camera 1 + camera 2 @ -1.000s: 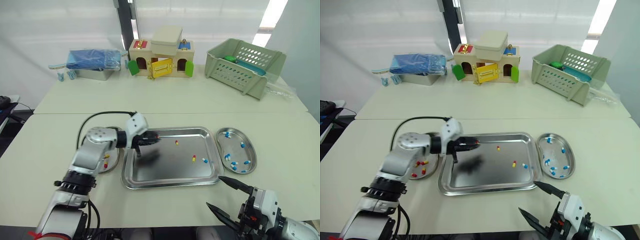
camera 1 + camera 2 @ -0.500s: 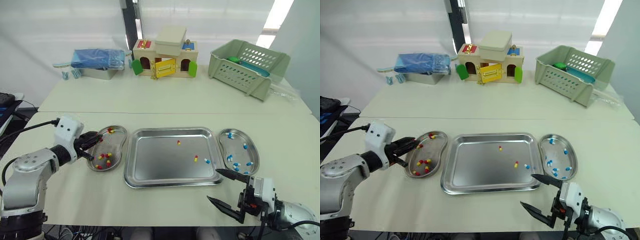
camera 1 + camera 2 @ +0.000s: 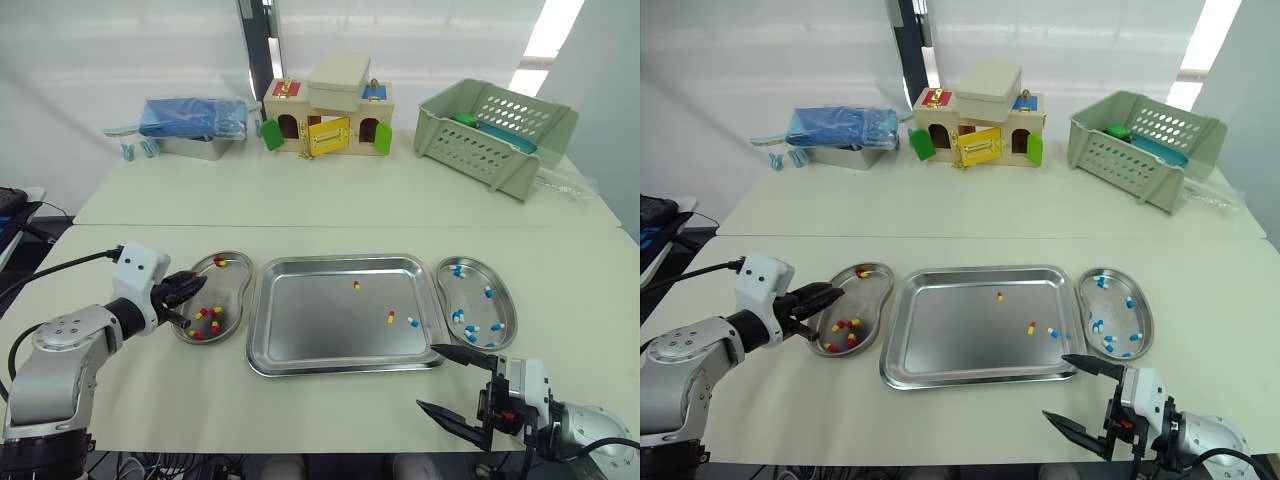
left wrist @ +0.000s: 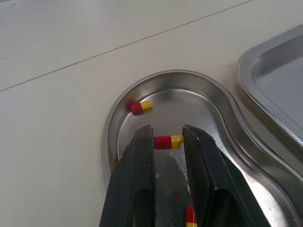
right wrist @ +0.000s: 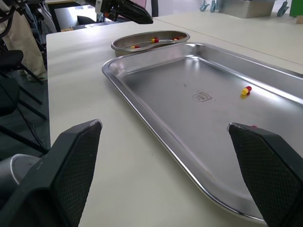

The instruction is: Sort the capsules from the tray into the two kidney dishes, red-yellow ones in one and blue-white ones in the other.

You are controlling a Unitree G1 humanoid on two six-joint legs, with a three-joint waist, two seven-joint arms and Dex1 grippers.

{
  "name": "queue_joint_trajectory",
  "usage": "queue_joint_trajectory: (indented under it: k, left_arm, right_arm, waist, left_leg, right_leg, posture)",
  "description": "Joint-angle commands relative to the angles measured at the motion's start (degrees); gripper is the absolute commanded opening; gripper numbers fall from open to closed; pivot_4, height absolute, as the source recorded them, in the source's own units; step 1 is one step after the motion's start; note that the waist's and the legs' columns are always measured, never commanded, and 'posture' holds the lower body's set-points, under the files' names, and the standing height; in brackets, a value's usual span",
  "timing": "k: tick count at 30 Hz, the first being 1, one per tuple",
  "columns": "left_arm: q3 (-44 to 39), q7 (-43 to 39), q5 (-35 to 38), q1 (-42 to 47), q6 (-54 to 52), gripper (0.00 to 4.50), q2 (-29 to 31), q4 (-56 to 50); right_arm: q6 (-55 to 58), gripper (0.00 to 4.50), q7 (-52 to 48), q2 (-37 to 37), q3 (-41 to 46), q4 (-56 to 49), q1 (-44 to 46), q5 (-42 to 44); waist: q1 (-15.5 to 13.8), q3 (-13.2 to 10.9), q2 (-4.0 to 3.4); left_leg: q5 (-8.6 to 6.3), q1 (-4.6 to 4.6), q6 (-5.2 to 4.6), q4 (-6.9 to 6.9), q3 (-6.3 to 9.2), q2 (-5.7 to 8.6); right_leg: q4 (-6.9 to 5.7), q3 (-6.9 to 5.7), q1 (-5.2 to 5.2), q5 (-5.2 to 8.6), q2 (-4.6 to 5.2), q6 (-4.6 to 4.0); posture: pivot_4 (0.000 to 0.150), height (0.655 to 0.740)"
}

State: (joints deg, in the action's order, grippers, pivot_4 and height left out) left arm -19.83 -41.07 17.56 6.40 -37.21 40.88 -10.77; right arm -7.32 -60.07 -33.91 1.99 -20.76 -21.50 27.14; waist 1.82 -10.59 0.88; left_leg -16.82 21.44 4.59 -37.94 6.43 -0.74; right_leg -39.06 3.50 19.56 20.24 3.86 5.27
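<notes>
1. The left gripper (image 4: 166, 133) is hovering over the left steel kidney dish (image 3: 236, 276), which is sitting just left of the rectangular steel tray (image 3: 320, 335). A second ago this gripper was reaching over the tray's left rear part, so it has crossed the tray's left rim.
2. Its two black fingers are pinching a single red-and-yellow capsule (image 4: 168, 141) lengthwise between their tips, low above the dish floor.
3. Several sorted red-and-yellow capsules (image 3: 205, 318) are already lying in that dish, so this appears to be the right home for the one being carried.
4. The right gripper (image 3: 428, 377) is waiting just off the tray's front right corner, where it was a second ago. Its fingers are spread wide and are holding nothing.
5. Three capsules are lying in the tray. A rear red-and-yellow capsule (image 3: 356, 285) is near the middle of the rear rim. A second red-and-yellow capsule (image 3: 390, 317) is right of centre, and a blue-and-white capsule (image 3: 412, 322) is just beside it.
6. The right steel kidney dish (image 3: 508, 300), just right of the tray, is holding the sorted blue-and-white capsules (image 3: 468, 335).
7. Judging from this, a delivery is finishing: parting the fingers should drop the capsule into the dish. The sort looks nearly done, with three pieces left to move.
</notes>
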Motion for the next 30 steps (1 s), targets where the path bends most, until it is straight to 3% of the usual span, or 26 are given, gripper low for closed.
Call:
queue_joint_trajectory:
  k: [1,10,15,20,30]
  left_arm:
    - [0.4,-0.3,0.6,0.9,-0.7,1.78,1.8,0.2]
    - [1.4,-1.8,1.6,2.0,1.8,4.44,1.8,1.9]
    - [0.5,-2.8,1.6,1.1,1.9,4.48,2.6,1.9]
    - [-6.6,-7.9,5.5,-1.2,3.9,4.48,5.4,2.3]
    - [-21.3,-12.1,3.5,-8.3,15.7,4.48,15.0,19.5]
  right_arm:
    - [-1.8,4.5,-0.4,0.4,0.6,0.2,-0.2,0.1]
    - [-2.4,4.5,-0.7,0.1,1.0,1.6,0.8,0.4]
    - [-1.1,4.5,-0.8,-1.0,2.8,1.7,1.5,1.5]
    - [2.6,4.5,0.9,-4.9,11.2,4.9,5.2,4.7]
    - [10.7,4.5,-1.7,-16.3,22.2,22.2,13.2,4.5]
  waist:
    - [0.0,0.0,0.0]
    - [0.0,0.0,0.0]
    - [0.0,0.0,0.0]
    - [0.1,0.0,0.0]
    - [0.2,0.0,-0.01]
  left_leg:
    - [0.0,0.0,0.0,0.0,0.0,0.0]
    - [0.0,0.0,0.0,0.0,-0.01,0.0]
    - [0.0,0.0,0.0,0.0,-0.01,0.0]
    - [0.0,0.0,0.0,0.0,-0.02,0.0]
    - [-0.01,-0.02,-0.02,0.07,-0.11,0.0]
  right_leg:
    - [0.0,0.0,0.0,0.0,0.0,0.0]
    - [0.0,0.01,0.0,0.0,0.0,0.0]
    - [0.0,0.01,0.0,0.0,0.0,0.0]
    - [0.0,0.02,0.0,0.0,0.0,0.0]
    - [0.03,0.07,0.04,0.0,0.0,-0.01]
  posture:
    - [0.15,0.74]
    - [0.15,0.74]
    - [0.15,0.74]
    - [0.15,0.74]
    - [0.15,0.74]
